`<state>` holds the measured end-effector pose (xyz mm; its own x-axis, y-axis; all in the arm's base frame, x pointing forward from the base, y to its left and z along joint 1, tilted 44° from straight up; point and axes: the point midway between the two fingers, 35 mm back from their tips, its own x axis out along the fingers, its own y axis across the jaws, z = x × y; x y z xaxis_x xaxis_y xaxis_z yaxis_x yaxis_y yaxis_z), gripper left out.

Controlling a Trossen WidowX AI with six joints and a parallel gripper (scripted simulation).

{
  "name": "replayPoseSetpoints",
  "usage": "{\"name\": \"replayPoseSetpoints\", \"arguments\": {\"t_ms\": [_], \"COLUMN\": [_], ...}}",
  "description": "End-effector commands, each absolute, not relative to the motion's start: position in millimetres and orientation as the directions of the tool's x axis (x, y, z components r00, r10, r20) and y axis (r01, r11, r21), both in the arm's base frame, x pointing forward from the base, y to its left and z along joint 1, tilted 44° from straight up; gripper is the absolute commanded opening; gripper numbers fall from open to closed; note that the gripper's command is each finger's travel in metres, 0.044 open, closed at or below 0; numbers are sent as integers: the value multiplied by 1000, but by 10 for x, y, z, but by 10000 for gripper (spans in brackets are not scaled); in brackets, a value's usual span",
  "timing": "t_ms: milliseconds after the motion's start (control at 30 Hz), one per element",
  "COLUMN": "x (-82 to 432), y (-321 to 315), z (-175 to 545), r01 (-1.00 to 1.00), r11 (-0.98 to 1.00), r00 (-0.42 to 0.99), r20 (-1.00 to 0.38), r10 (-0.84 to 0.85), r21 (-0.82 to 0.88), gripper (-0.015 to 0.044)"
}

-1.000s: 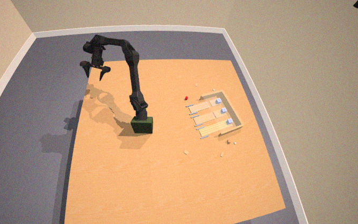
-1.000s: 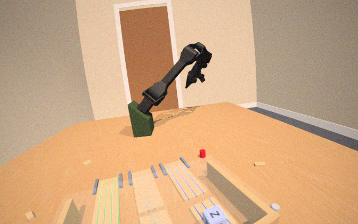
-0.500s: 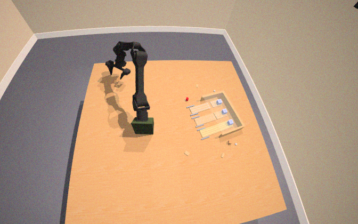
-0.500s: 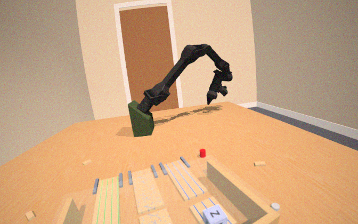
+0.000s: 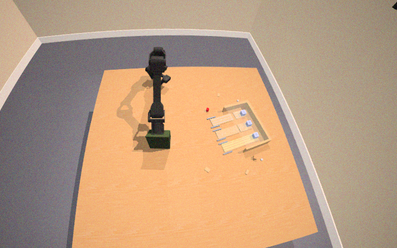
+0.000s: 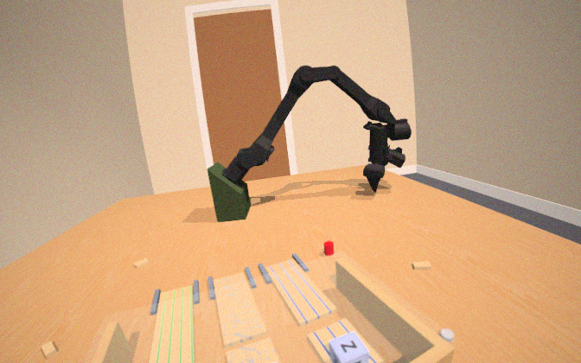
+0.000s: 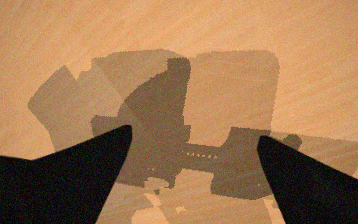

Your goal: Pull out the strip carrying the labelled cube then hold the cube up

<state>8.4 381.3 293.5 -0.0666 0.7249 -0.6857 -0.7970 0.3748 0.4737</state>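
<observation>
The green-lined strip [image 5: 237, 144] [image 6: 177, 320] looks unbroken, with a pale blue cube [image 5: 255, 135] on its far end. The speckled strip [image 5: 227, 131] [image 6: 240, 311] and the blue-lined strip [image 5: 221, 120] [image 6: 302, 293] each show a gap before a separate rear piece. A cube [image 5: 249, 123] is at the speckled rear piece; another cube [image 5: 243, 112] [image 6: 348, 347], marked Z in the exterior view, sits on the blue-lined rear piece. The other cubes' labels cannot be read. My gripper [image 6: 373, 190] [image 7: 195, 137] is open and empty, pointing down above the table, away from the strips.
A low wooden wall [image 5: 258, 122] [image 6: 385, 311] encloses the strips' rear and sides. Grey bars [image 5: 221, 143] [image 6: 195, 291] flank their near ends. A red cylinder [image 5: 207, 109] [image 6: 328, 248] stands near the blue-lined strip. Small wood scraps [image 5: 207, 169] [image 6: 421, 265] and white discs [image 5: 262, 159] [image 6: 446, 334] lie around.
</observation>
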Motion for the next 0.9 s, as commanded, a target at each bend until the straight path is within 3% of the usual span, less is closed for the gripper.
{"name": "replayPoseSetpoints", "arguments": {"t_ms": [0,467,867], "x": [627,2073,3303], "y": [3785,3365,2058], "z": [2926,2686,2086], "r01": [-738,-560,-336], "r11": [444,604,689], "r00": [15,260,482], "r20": [-645,-572,-510], "r10": [764,778,712], "r21": [509,567,642], "gripper": [400,400,400]}}
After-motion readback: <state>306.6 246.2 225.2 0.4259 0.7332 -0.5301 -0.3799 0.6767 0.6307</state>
